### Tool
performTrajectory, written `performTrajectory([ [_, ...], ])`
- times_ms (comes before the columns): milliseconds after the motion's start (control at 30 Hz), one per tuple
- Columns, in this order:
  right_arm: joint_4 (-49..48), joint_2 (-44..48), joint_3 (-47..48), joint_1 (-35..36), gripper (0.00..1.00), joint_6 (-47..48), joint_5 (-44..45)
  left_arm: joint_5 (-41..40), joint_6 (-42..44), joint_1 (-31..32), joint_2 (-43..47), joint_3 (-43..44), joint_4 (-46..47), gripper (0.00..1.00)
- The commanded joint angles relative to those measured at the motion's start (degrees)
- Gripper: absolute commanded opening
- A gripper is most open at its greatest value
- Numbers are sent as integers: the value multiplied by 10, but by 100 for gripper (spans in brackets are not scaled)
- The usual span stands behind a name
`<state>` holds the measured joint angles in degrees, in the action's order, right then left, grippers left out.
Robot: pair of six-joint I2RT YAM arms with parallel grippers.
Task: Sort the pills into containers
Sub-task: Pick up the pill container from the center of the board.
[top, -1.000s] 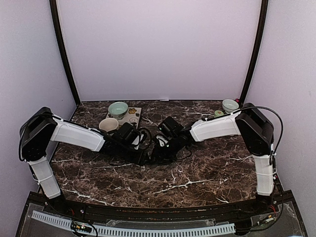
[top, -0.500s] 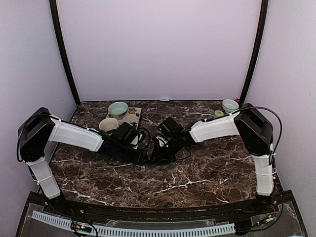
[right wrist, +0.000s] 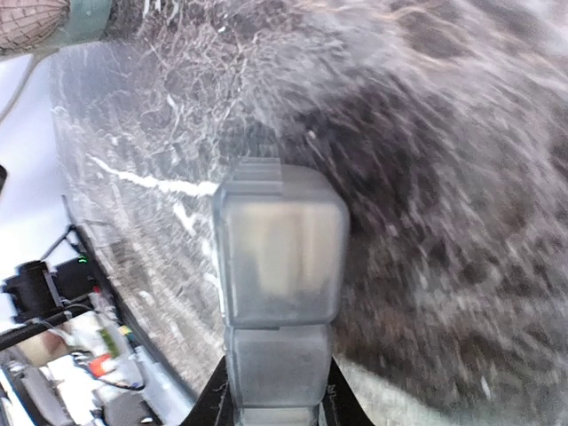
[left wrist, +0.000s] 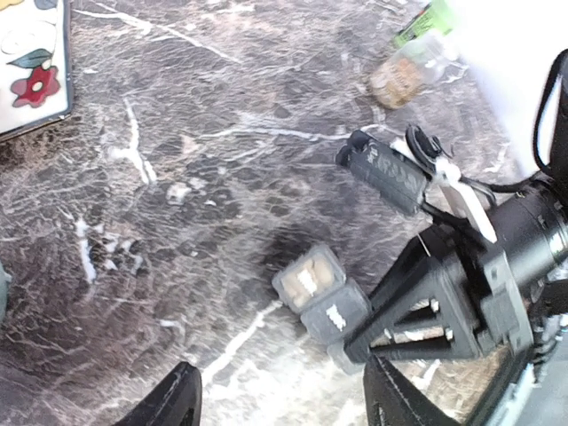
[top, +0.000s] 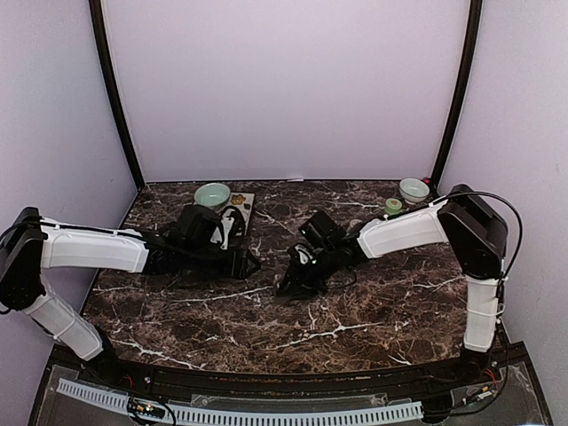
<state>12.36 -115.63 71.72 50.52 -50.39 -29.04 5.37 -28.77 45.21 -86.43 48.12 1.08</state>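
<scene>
The right pincer [right wrist: 273, 399] was pinching the strip [left wrist: 319, 297] by one end. Its two fingers pressed against the sides of the near compartment, and the other compartments stuck out in front of them. The strip's lids were shut and cloudy. Through the lid of the far compartment, tan pills [left wrist: 309, 280] showed, heaped together. The middle compartment showed only a pale fleck, too small to make out. The strip was low over the dark marble tabletop [left wrist: 177, 222], near its middle. Whether it touched the surface or hung just above it could not be told.

The left pincer [left wrist: 284, 386] was spread wide with nothing between its fingers. It pointed toward the strip from the left, near it but not touching.

Farther out in the left wrist view, a small clear jar [left wrist: 404, 75] with tan contents stood upright, well beyond the strip. A tile [left wrist: 31, 53] painted with a red flower lay at the far left. In the top view, a pale teal bowl [top: 213, 193] stood at the back left of the tabletop, beside the tile. A smaller bowl [top: 413, 188] stood at the back right corner.
</scene>
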Motion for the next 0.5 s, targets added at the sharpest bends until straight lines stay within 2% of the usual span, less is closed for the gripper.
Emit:
performTrajectory([
  [0,-91,60,-29,-14,0,-71,-52,63,-30,-3,39,-30,55,66],
  [267,-243,120,-53,-17,0,-184,-106,131,-65,-3,84,-47,110,69],
  [467,-318,138,-76,-17,0,-249,-119,125,-100,-4,115,-60,135,68],
])
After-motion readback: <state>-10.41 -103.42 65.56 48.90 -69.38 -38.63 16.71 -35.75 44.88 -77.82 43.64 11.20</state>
